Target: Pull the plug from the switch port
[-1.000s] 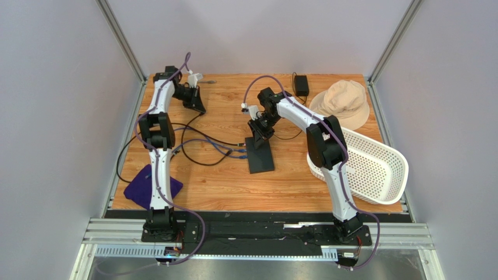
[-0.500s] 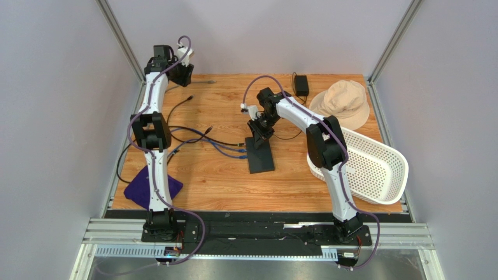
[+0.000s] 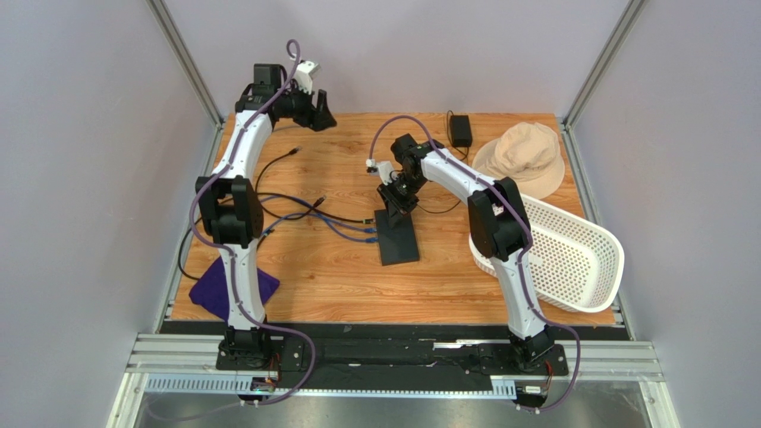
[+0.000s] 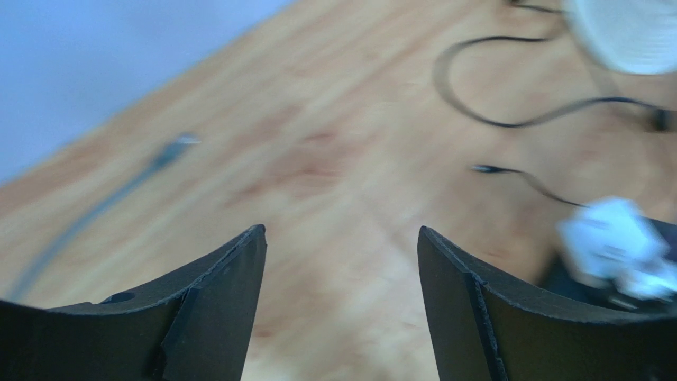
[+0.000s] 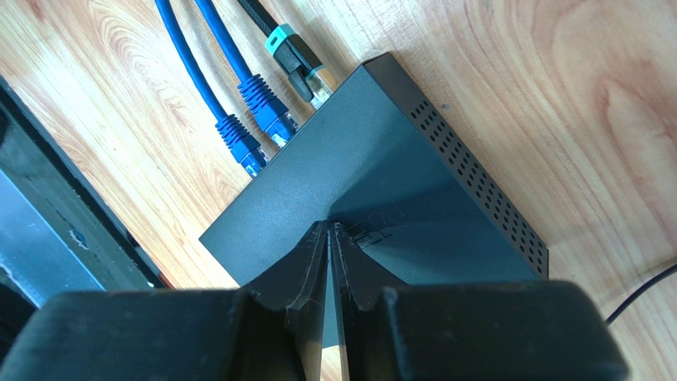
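Observation:
The switch (image 3: 398,239) is a flat black box lying mid-table. My right gripper (image 3: 396,198) is shut, its tips pressing down on the switch top (image 5: 381,182) with nothing between them. Two blue plugs (image 5: 256,127) and a black-and-green plug (image 5: 295,57) sit in the switch's ports. A black cable's loose plug (image 3: 292,152) lies on the wood at back left, away from the switch. My left gripper (image 3: 319,111) hangs open and empty above the table's back edge; its wrist view is blurred, with bare wood between the fingers (image 4: 230,278).
A small black power adapter (image 3: 460,130) sits at the back. A beige hat (image 3: 525,156) and a white basket (image 3: 572,254) fill the right side. A purple cloth (image 3: 207,285) lies front left. Black cables (image 3: 277,201) loop across the left half.
My left gripper opened, let go of the black cable's plug, and rose back and to the right. The plug now lies on the wood. The right arm has not moved.

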You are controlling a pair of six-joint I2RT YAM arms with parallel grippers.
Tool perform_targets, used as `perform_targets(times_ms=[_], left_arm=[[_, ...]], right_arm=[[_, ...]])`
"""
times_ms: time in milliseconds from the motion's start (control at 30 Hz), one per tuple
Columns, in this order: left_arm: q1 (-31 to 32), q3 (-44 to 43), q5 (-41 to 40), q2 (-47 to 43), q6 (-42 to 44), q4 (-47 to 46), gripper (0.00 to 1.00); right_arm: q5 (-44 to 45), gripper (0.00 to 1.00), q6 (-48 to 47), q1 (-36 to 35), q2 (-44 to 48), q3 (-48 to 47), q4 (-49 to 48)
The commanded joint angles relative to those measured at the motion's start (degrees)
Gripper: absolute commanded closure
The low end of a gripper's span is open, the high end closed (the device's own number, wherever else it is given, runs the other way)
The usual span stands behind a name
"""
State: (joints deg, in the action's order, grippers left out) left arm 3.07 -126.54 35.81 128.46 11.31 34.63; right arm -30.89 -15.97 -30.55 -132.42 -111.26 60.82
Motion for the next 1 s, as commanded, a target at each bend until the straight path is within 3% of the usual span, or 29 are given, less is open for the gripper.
perform_targets(times_ms=[0, 100, 200, 367, 467, 567, 967], left_arm=[[-0.3, 10.1, 23.1, -3.9, -11.0, 1.1, 0.22], [0.9, 19.7, 25.5, -4.7, -11.0, 1.7, 0.23], [2.5, 23.2, 26.7, -5.2, -8.7, 2.9, 0.26], [4.7, 21.9, 29.0, -1.7, -4.4, 9.0, 0.30], [6.4, 18.4, 28.5, 2.0, 2.6, 20.7, 0.31], [7.6, 15.6, 26.7, 5.0, 7.5, 25.6, 0.33], [9.9, 15.7, 23.5, 9.5, 6.8, 25.6, 0.36]], right_arm=[[8.0, 0.85, -3.5, 0.9, 0.2, 3.2, -2.8], [7.3, 0.86, -2.9, 2.1, 1.6, 4.5, -2.6], [7.1, 0.88, -2.7, 2.5, 2.4, 6.0, -2.6], [6.9, 0.90, -2.5, 2.5, 1.9, 6.8, -2.6], [6.8, 0.90, -2.5, 2.5, 1.3, 6.5, -2.6], [6.7, 0.90, -2.4, 2.5, 0.8, 6.2, -2.5], [6.8, 0.89, -2.4, 2.4, 0.2, 6.2, -2.5]])
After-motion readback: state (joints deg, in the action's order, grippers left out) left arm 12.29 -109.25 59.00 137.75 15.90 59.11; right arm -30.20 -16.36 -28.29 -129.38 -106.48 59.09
